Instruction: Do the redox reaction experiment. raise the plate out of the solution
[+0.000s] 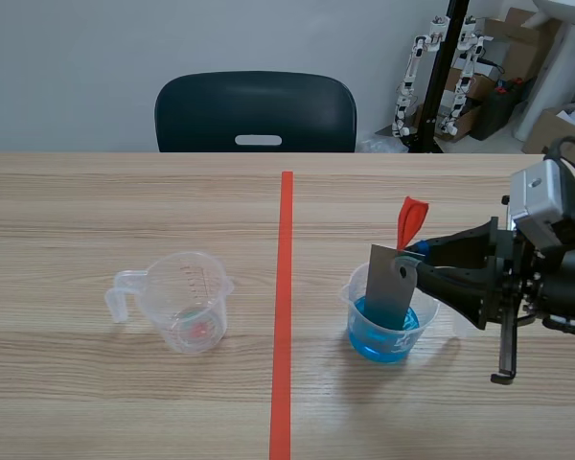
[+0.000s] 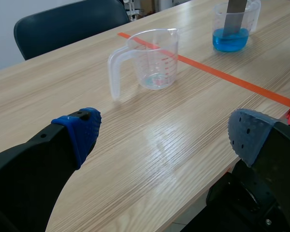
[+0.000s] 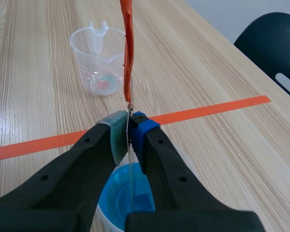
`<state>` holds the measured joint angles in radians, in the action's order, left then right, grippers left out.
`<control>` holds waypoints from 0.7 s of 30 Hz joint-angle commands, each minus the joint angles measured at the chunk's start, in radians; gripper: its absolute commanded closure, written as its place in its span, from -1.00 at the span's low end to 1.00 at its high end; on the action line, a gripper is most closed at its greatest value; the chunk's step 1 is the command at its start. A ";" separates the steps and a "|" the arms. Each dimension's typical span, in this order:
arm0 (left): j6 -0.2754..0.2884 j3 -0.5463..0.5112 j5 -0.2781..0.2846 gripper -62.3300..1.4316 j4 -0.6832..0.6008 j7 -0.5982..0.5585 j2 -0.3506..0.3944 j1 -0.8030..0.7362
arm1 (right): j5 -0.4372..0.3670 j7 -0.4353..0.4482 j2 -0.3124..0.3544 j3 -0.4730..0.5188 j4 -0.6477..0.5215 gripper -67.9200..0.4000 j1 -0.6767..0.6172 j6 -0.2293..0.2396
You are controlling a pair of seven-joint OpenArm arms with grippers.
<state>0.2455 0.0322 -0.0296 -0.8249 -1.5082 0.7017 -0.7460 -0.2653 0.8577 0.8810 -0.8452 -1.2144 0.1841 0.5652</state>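
A grey metal plate (image 1: 391, 288) with a red tag (image 1: 409, 220) on its top stands tilted in a clear beaker of blue solution (image 1: 383, 331) right of the red tape line. Its lower end is still in the liquid. My right gripper (image 1: 415, 255) comes in from the right and is shut on the plate's top edge. In the right wrist view the thin plate edge (image 3: 130, 159) is pinched between the pads, the red tag (image 3: 127, 46) rising above and the blue solution (image 3: 118, 198) below. My left gripper (image 2: 164, 133) hovers open over the bare table, well short of everything.
An empty clear measuring cup (image 1: 184, 302) with a handle stands left of the red tape line (image 1: 284, 316); it also shows in the left wrist view (image 2: 152, 60). A dark chair (image 1: 256, 113) stands behind the table's far edge.
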 commanded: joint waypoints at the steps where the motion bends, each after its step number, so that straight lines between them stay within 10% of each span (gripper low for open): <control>1: 0.041 -0.018 0.015 -0.77 -0.015 -0.046 0.042 0.013 | -0.019 0.032 0.011 0.015 -0.008 0.97 0.013 0.003; 11: 0.330 -0.157 0.019 -0.72 -0.061 -0.009 0.339 0.110 | -0.041 0.072 0.079 0.016 -0.074 0.97 0.016 0.004; 21: 0.451 -0.124 0.019 0.72 -0.129 0.027 0.539 0.352 | -0.177 -0.021 0.187 0.016 -0.206 0.97 0.016 0.011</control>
<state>0.6926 -0.1085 -0.0208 -0.9249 -1.4700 1.2366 -0.4091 -0.4286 0.8272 1.0546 -0.8452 -1.4059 0.1844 0.5743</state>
